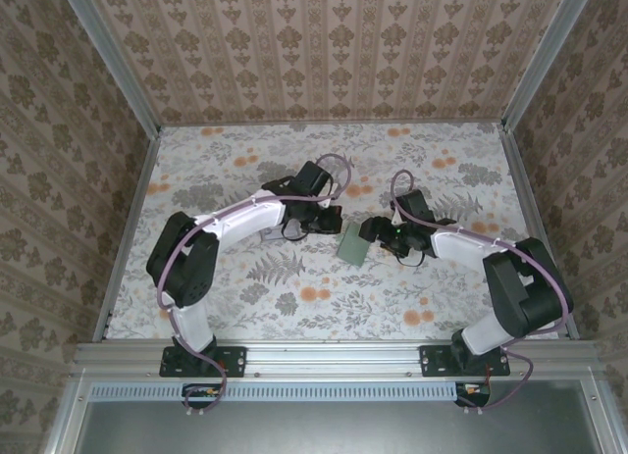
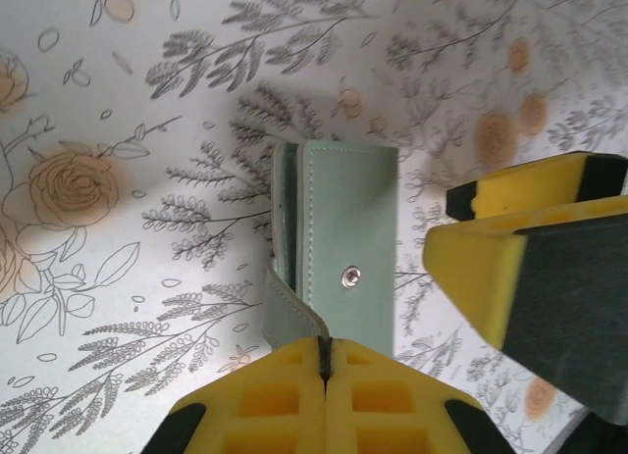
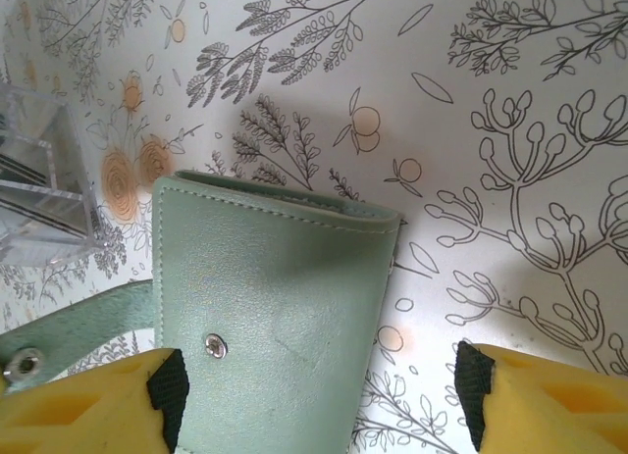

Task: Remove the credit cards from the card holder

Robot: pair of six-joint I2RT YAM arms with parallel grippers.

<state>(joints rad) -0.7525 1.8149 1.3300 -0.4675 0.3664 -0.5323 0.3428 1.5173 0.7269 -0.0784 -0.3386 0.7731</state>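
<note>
Card holder (image 2: 345,209) first: its closing strap (image 2: 285,312) runs straight into the seam where the left gripper (image 2: 324,348) has its two yellow fingers pressed together. We read that gripper as pinched on the strap's end. The strap is off its snap stud (image 2: 349,276), and holding it aside like this leaves the fold free to open.

The right gripper (image 3: 319,400) has its fingers wide apart, one at each lower corner of its wrist view. The grey-green outer face of the card holder lies between them, and neither pad plainly touches it. We judge that it is set to straddle the body, either to pin it down or to take an edge while the left arm pulls on the strap.

The card holder itself is folded shut with the stud side facing up. We cannot tell whether it lies flat or has one edge raised. Along its open side a thin teal edge (image 2: 281,209) shows, though whether that is a card or the lining we cannot say. We judge the credit cards to be inside the fold, with none taken out yet, so the task looks to be at its start.

On the table (image 1: 432,179) the card holder sits about the middle, between the two grippers, which close in from the left and right edges. A clear plastic box (image 3: 44,170) stands just beside it, apart as far as we can see. It may be where the cards are meant to go.
</note>
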